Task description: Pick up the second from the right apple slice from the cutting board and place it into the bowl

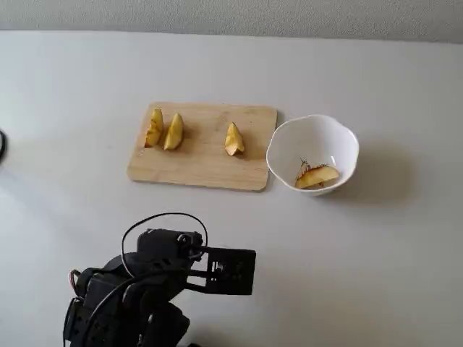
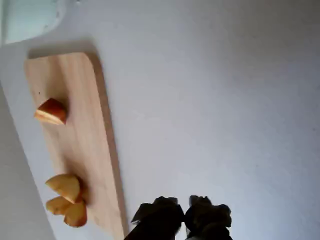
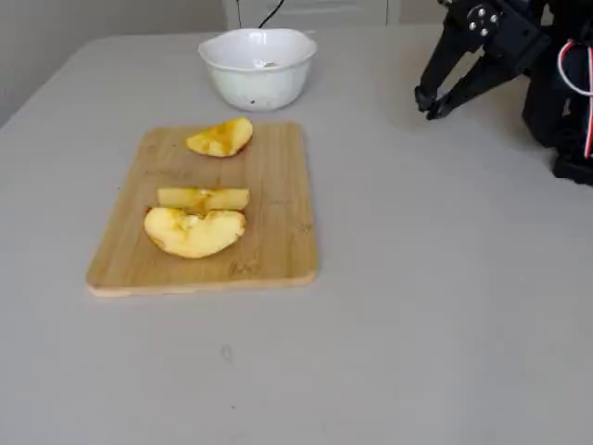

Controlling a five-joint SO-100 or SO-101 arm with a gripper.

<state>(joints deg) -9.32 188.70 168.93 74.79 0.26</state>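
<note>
The apple slice (image 1: 316, 176), a crescent with reddish-brown skin, lies inside the white bowl (image 1: 340, 141), to the right of the cutting board (image 1: 202, 166) in a fixed view. The board holds three other wedges: two close together (image 1: 154, 127) (image 1: 173, 131) and one apart (image 1: 233, 139). My gripper (image 1: 242, 271) is drawn back near the arm's base, well off the board, shut and empty. It also shows in the other fixed view (image 3: 428, 104) and in the wrist view (image 2: 184, 204), above bare table.
The arm's base and cables (image 1: 123, 303) stand at the front left of a fixed view. The grey table (image 1: 362, 260) lies bare around the board and bowl. In the wrist view the board (image 2: 82, 125) runs along the left and the bowl's rim (image 2: 30, 20) shows top left.
</note>
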